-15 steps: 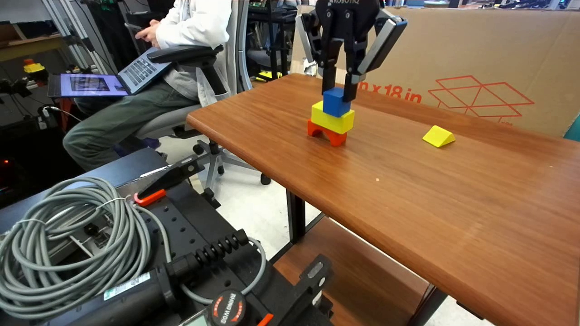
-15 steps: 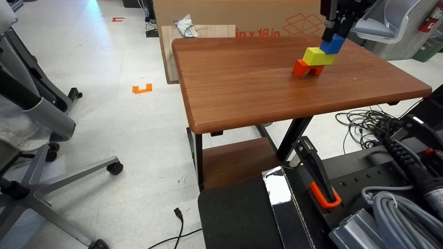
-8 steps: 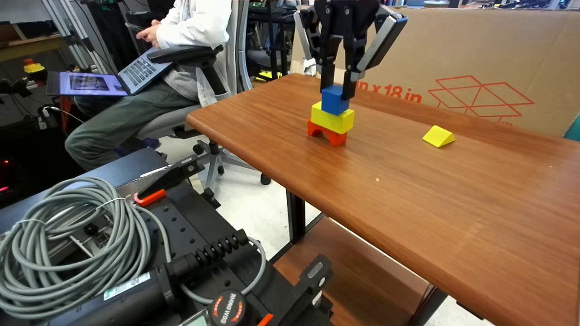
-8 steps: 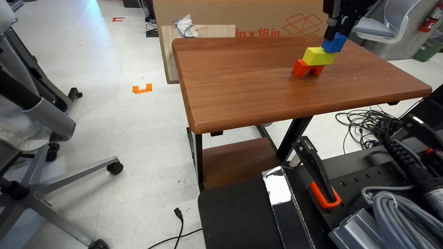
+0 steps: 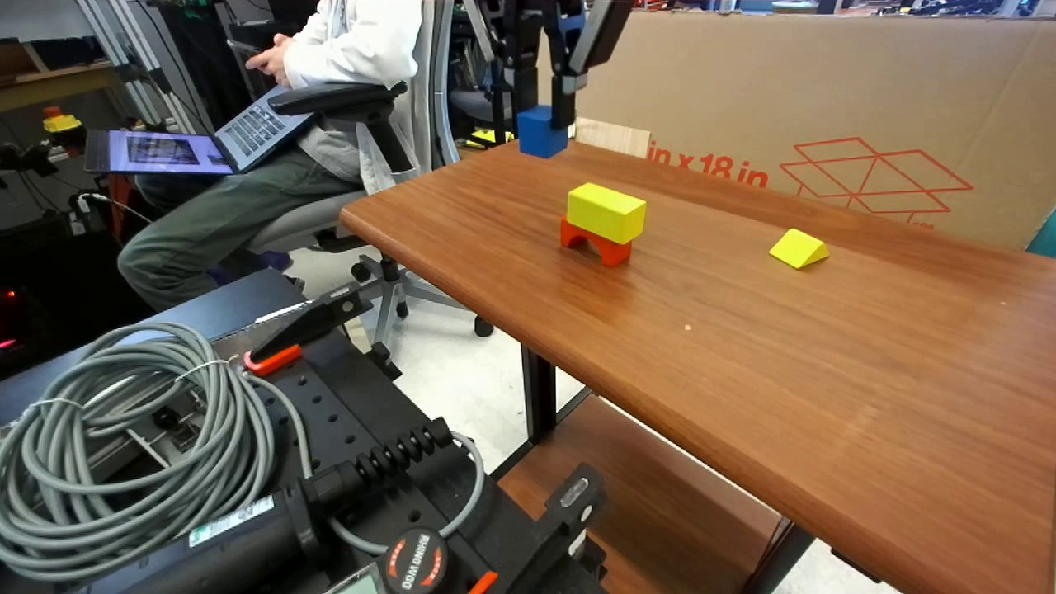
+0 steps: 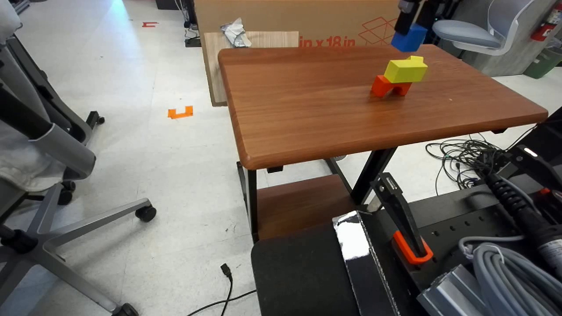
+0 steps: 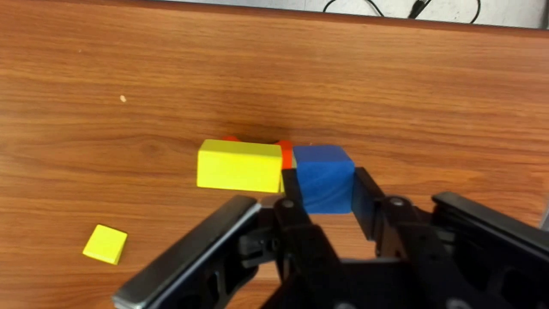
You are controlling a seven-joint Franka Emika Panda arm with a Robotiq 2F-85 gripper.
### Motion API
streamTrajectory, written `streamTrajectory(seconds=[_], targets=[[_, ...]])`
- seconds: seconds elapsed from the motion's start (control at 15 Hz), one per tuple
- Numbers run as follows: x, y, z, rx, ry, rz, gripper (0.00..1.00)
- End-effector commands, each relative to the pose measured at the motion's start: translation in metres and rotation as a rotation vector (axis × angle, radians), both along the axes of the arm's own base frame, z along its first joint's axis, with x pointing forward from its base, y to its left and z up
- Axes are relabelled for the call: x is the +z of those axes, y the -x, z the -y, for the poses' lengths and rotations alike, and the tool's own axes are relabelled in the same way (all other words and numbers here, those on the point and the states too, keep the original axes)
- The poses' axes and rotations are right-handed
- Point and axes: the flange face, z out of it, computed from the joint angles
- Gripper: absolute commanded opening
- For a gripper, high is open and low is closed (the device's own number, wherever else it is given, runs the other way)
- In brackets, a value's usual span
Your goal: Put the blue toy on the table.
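One blue toy (image 7: 324, 180) clamped in end effector (image 7: 327, 189).

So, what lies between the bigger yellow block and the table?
A red arch-shaped block: it stands on the table and carries the yellow block. Both exterior views show it; the wrist view mostly hides it.

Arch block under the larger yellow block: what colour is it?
The arch block is plain orange-red; it shows best in an exterior view.

— What's blocking the way?
— The yellow block (image 5: 606, 213) is sitting on the red arch (image 5: 609, 251); cardboard (image 5: 858, 107) is standing behind the worktop (image 5: 767, 371);
— where is room showing?
— Bare worktop is stretching between red arch and yellow wedge (image 5: 797, 248).
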Motion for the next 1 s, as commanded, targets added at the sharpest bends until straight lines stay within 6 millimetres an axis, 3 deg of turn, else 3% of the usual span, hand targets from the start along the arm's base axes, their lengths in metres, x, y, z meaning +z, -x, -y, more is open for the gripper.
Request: streamTrajectory(seconds=[0.0, 0.4, 0.93], targets=[[0.001, 0.004, -0.042, 0.034, -0.004, -0.022, 0.08], [-0.032, 0.005, -0.097, 0.085, 0.004, -0.058, 0.08], [-0.091, -0.013, -0.121, 0.079, 0.066, -0.104, 0.08]])
